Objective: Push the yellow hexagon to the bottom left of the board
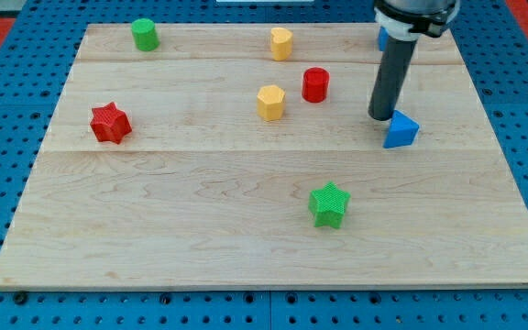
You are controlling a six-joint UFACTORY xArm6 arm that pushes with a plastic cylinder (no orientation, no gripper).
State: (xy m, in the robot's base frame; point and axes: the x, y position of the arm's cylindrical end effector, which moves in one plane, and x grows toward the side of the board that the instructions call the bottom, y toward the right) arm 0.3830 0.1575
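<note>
The yellow hexagon [270, 102] sits on the wooden board [200, 238] a little above the middle. My tip [380, 117] is on the board well to the hexagon's right, with the red cylinder [315, 84] standing between them, slightly higher in the view. The tip is right against the upper left side of the blue triangle [400, 130]. The rod rises straight up to the arm at the view's top right.
A second yellow block [281, 43] stands near the top edge. A green cylinder [145, 35] is at the top left, a red star [110, 123] at the left and a green star [329, 204] below the middle. A blue block [382, 38] peeks out behind the rod.
</note>
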